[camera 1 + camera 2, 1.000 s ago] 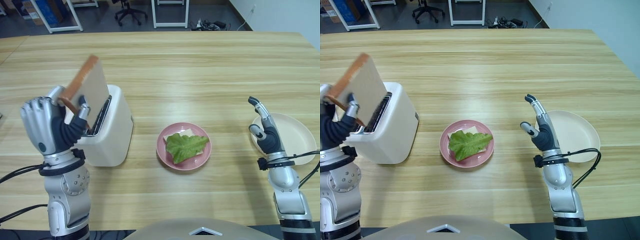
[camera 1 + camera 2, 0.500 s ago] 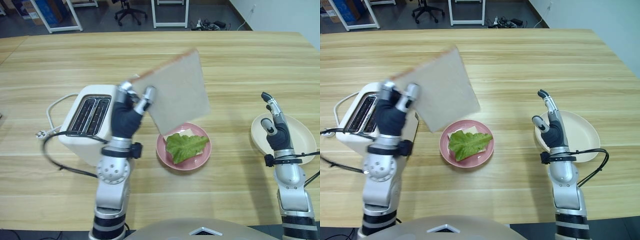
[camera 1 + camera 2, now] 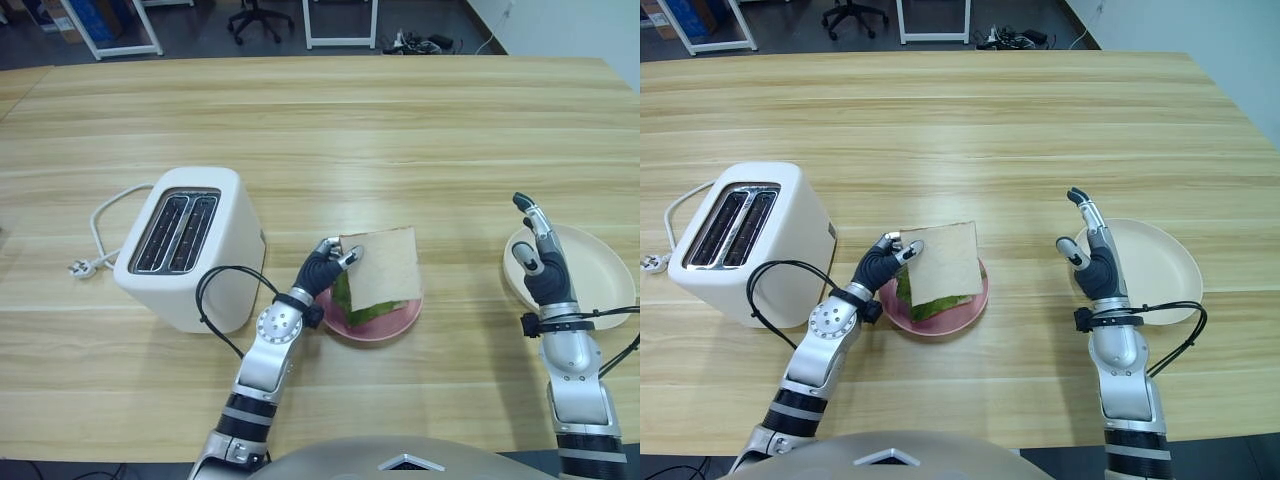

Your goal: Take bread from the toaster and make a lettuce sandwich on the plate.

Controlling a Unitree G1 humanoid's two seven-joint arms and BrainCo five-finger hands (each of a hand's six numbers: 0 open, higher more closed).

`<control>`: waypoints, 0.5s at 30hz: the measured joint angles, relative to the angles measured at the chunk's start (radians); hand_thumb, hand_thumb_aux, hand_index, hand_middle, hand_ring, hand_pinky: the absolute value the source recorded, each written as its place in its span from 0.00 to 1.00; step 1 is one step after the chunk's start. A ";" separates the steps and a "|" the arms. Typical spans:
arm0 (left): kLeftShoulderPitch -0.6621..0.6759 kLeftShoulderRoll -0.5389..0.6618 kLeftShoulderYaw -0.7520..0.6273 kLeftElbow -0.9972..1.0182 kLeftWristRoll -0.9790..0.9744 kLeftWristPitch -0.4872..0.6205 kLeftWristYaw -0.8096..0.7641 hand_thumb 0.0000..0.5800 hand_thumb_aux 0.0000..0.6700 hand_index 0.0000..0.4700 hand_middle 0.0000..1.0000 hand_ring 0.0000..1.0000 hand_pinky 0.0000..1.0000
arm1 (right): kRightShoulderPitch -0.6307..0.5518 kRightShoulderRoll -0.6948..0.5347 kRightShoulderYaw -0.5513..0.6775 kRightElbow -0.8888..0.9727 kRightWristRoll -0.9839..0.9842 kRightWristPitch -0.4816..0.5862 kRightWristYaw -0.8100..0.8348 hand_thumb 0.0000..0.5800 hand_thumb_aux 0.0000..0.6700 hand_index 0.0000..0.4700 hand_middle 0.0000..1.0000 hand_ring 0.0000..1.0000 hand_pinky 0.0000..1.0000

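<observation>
Grips the bread slice [image 3: 385, 265] by its left edge with the left hand [image 3: 322, 270], fingers curled onto that edge; holds it close to flat, a little tilted, over the pink plate [image 3: 375, 333]; covers most of the lettuce [image 3: 362, 313] with it, leaving a green strip in sight along the slice's left and near sides; cannot tell whether the slice touches the leaf or hangs just above it; pink plate near the middle of the wooden table [image 3: 400, 150], toward the near edge.

To the left of that plate, near but apart: the white toaster [image 3: 190, 280], upright, two slots facing up and running away from the robot; from its far-left side a white cord [image 3: 100, 215], looping over the wood to a plug [image 3: 78, 267] lying flat on the table.

Holds the right hand [image 3: 540, 268] upright on the right side, fingers stretched out and slightly spread, nothing in its grasp; just in front of the near-left rim of the cream plate [image 3: 595, 290], overlapping that rim in both views; cream plate well apart from the pink one, close to the table's right edge.

Beyond the table's far edge: an office chair [image 3: 256, 15] on a dark floor.
</observation>
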 measured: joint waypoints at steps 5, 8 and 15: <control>0.020 0.023 -0.002 -0.023 0.016 0.040 -0.015 1.00 1.00 1.00 1.00 1.00 1.00 | 0.000 -0.001 0.033 0.005 -0.060 -0.011 -0.003 0.00 0.00 0.00 0.00 0.00 0.00; 0.018 0.040 0.010 -0.026 0.041 0.044 0.001 1.00 1.00 1.00 1.00 1.00 1.00 | 0.004 -0.009 0.079 0.006 -0.140 -0.046 -0.016 0.00 0.00 0.00 0.00 0.00 0.00; -0.010 0.038 0.022 0.028 0.070 0.043 0.025 1.00 1.00 1.00 1.00 1.00 1.00 | 0.011 -0.029 0.190 0.017 -0.308 -0.117 -0.040 0.00 0.00 0.00 0.00 0.00 0.00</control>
